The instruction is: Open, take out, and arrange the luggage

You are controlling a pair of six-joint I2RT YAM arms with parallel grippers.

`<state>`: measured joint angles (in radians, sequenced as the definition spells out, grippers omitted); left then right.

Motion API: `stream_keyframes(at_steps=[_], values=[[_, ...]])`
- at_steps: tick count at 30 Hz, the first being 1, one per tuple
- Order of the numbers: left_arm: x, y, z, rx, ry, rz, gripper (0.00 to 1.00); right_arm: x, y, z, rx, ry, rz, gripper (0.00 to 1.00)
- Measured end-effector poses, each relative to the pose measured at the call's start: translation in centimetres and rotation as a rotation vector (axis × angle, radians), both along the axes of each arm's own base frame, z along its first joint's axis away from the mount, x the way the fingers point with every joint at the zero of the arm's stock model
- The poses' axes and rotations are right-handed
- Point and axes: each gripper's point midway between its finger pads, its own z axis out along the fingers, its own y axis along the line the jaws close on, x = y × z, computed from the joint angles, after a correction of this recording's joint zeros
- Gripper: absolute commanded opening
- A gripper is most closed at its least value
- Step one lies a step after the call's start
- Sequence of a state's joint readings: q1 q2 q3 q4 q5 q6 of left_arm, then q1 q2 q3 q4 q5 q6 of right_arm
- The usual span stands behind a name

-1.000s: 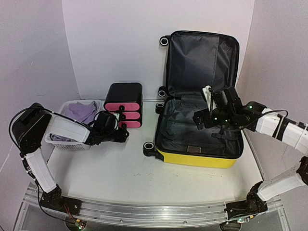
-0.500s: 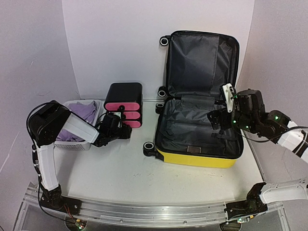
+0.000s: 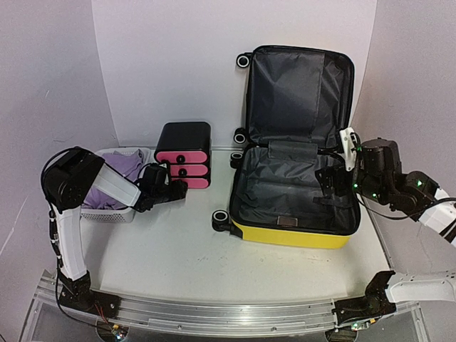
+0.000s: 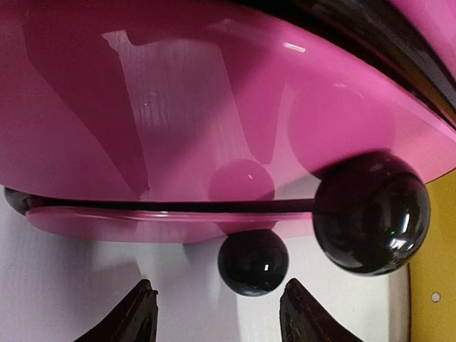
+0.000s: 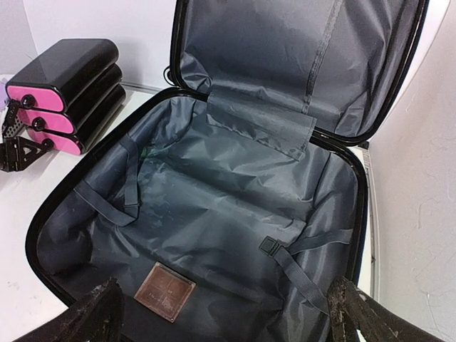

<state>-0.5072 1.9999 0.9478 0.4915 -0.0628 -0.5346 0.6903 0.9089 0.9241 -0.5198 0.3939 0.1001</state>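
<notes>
The luggage [image 3: 296, 192] lies open in the right centre of the top view, its yellow base on the desk [image 3: 185, 249] and its lid [image 3: 299, 89] upright against the back wall; I see only grey lining and straps inside. The right gripper [image 5: 224, 317] hangs over the right rim of the base, its jaws as wide as they go and holding nothing. If this arm swings low, it could catch the rim or knock the lid down. The left gripper [image 4: 217, 320] stands at the black-and-pink drawer box [image 3: 184, 155] in the left centre, jaws about half open and empty, with the small black knob [image 4: 253, 262] just above their tips. I judge that the round, glossy knob may slip out if the jaws close off centre, or the light box may slide instead of the drawer. Compared with one second ago, the right arm has drawn back from over the lining to the rim, and the left gripper has moved up to the box; luggage and box have not moved.
</notes>
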Motion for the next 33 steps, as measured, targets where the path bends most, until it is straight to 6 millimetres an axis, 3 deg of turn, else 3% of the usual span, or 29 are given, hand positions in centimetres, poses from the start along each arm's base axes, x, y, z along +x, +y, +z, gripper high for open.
stream_keyframes(at_steps=[8,14,27,33], values=[[0.5,-1.3,-0.5,-0.069,0.031,-0.007,0.53,0.3,0.3,-0.7,-0.014,0.020,0.002,0.98],[1.0,-0.9,-0.4,-0.110,0.041,0.019,0.60,0.3,0.3,-0.8,-0.012,0.023,0.003,0.98],[2.2,-0.5,0.6,-0.216,0.017,0.083,0.47,0.1,0.3,-0.5,0.007,0.021,0.001,0.98],[2.6,0.0,0.8,-0.240,0.013,0.112,0.37,-0.1,0.2,-0.6,0.008,0.026,0.001,0.98]])
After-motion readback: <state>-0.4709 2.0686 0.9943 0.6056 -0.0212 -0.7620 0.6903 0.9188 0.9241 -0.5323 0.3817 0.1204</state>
